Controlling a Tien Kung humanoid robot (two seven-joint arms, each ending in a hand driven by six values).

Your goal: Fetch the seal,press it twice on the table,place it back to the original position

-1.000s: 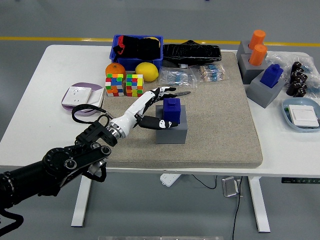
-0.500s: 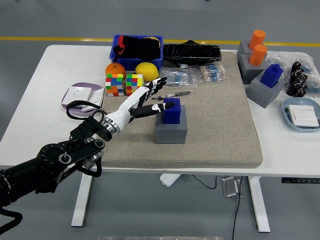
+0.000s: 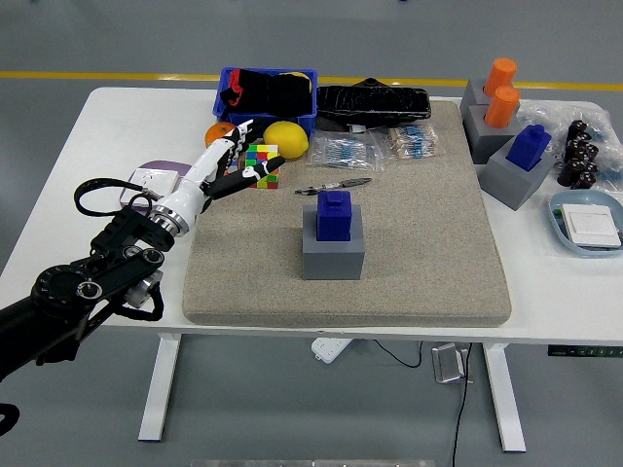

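This looks like a robotics lab or test hall. A white height-adjustable table point(image 3: 58, 209) stands on a grey coated floor point(image 3: 88, 34) crossed by a yellow marking line point(image 3: 107, 75) beyond the table. On the table lie a beige felt work mat point(image 3: 428, 243) and sorted test props, including grey blocks holding orange cylinders point(image 3: 501, 92).

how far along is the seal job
Near the end, it seems: the blue seal sits on its grey base on the mat. The left hand is open, empty and clear of it. Whether it was pressed doesn't show; seemingly only retracting remains.
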